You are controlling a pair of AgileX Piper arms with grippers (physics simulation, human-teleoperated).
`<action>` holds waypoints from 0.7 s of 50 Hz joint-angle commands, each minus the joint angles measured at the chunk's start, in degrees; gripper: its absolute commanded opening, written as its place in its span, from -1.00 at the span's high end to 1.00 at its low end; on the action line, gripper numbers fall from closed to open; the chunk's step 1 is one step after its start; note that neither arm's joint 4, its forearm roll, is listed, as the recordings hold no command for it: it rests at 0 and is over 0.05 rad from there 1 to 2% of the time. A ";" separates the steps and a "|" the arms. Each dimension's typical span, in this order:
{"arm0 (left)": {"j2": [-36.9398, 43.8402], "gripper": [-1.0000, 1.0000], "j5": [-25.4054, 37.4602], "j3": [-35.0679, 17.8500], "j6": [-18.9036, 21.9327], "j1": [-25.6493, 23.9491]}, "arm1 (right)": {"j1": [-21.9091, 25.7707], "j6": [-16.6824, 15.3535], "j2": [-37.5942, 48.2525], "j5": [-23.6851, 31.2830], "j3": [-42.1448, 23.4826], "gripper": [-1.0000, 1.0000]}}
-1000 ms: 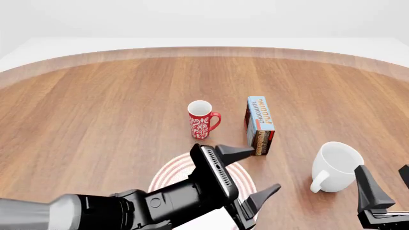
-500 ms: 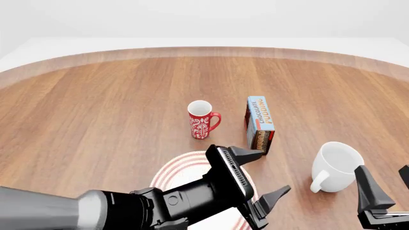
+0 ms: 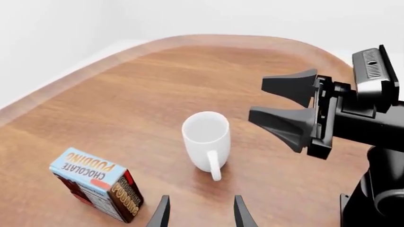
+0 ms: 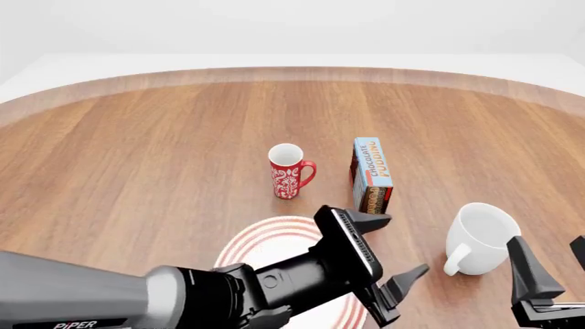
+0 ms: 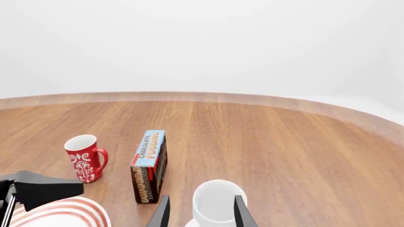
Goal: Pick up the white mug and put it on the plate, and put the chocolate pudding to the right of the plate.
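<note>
Plate (image 4: 246, 255) beneath the open, empty left end effector (image 4: 388, 257); chocolate pudding (image 4: 372, 177) beyond it. White mug (image 4: 480, 238) just ahead of the open right end effector (image 4: 549, 267). Risk: converging arms collide, or a finger tips the mug.

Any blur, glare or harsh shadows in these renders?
Front view: sharp and evenly lit, with only a faint shadow under the white mug. Left wrist view: crisp, pudding lettering readable. Right wrist view: no glare, and the plate is cut by the frame edge.
</note>
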 commanded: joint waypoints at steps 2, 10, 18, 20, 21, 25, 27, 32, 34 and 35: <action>2.51 -1.00 1.17 -2.82 0.13 -0.62 | 0.04 0.08 -0.41 0.38 0.01 -1.00; 3.72 -1.00 2.13 -4.44 0.16 -1.73 | 0.14 0.16 -0.73 0.73 0.00 -1.00; 5.03 -1.00 2.31 -5.53 -0.16 -1.84 | 0.14 0.25 -0.43 0.40 0.01 -1.00; 5.37 -1.00 2.34 -5.78 -0.24 -1.83 | 0.12 0.27 -0.60 0.57 0.01 -1.00; 5.59 -1.00 2.34 -5.89 -0.24 -1.88 | 0.14 0.26 -0.56 0.51 0.01 -1.00; 6.44 -1.00 2.35 -6.36 -0.34 -1.89 | 0.16 0.28 -0.68 0.61 0.01 -1.00; 6.79 -1.00 2.40 -6.63 -0.39 -1.78 | 0.17 0.26 -0.51 0.44 0.01 -1.00; 7.39 -1.00 2.59 -7.19 -0.43 -1.63 | 0.16 0.31 0.41 -0.50 0.04 -1.00; 7.87 -1.00 2.75 -7.68 -0.46 -1.46 | 0.15 0.33 1.17 -1.27 0.06 -1.00; 8.00 -1.00 2.78 -7.82 -0.44 -1.39 | 0.17 0.34 1.35 -1.46 0.07 -1.00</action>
